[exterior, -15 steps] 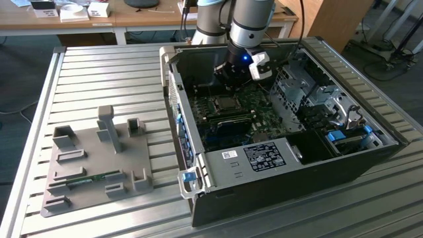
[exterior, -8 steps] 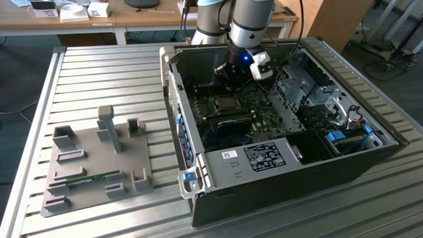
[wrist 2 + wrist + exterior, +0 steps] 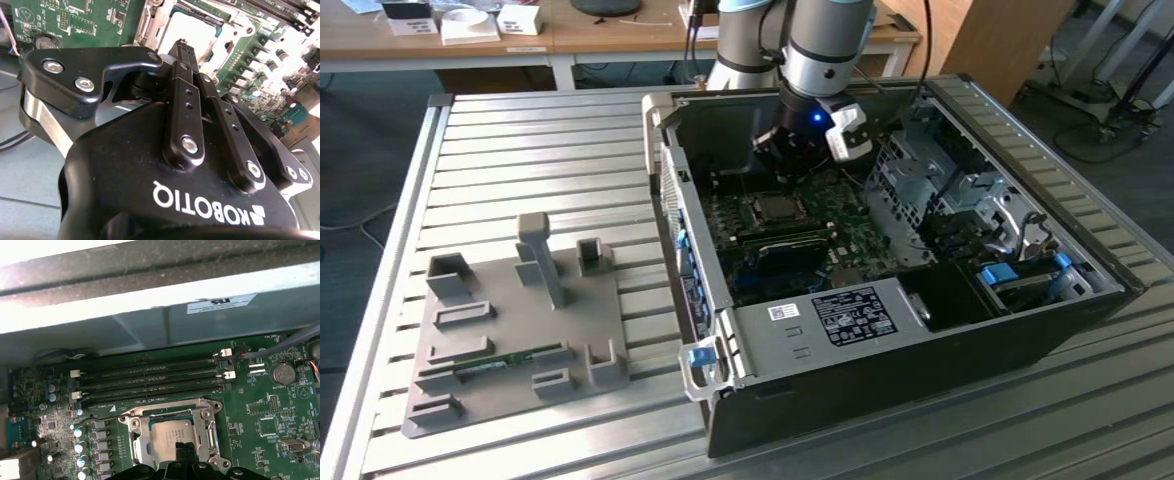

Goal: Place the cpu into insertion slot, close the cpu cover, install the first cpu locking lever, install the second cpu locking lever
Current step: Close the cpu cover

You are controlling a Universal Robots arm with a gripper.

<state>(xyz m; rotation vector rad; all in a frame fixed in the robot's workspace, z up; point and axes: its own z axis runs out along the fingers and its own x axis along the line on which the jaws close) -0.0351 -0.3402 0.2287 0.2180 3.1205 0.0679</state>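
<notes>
The cpu (image 3: 167, 432) lies in the insertion slot (image 3: 774, 208) on the green motherboard, its silvery top showing through the window of the cpu cover (image 3: 135, 436). The cover's metal frame lies flat around the chip. A thin wire lever (image 3: 102, 416) runs out from the frame's corner along the board. My gripper (image 3: 186, 454) hovers just over the near edge of the chip with its black fingers shut together and nothing between them. In the second wrist view the gripper (image 3: 183, 47) points at the bright cpu (image 3: 187, 25) and the cover (image 3: 150, 25). The exterior view shows the gripper (image 3: 787, 150) inside the open case.
Long black memory slots (image 3: 150, 377) run beside the socket, with the case wall (image 3: 150, 315) behind them. A coin battery (image 3: 281, 373) and cables sit at one side. A drive cage (image 3: 947, 190) and power supply (image 3: 854, 315) crowd the case. A grey fixture plate (image 3: 507, 330) lies on the table.
</notes>
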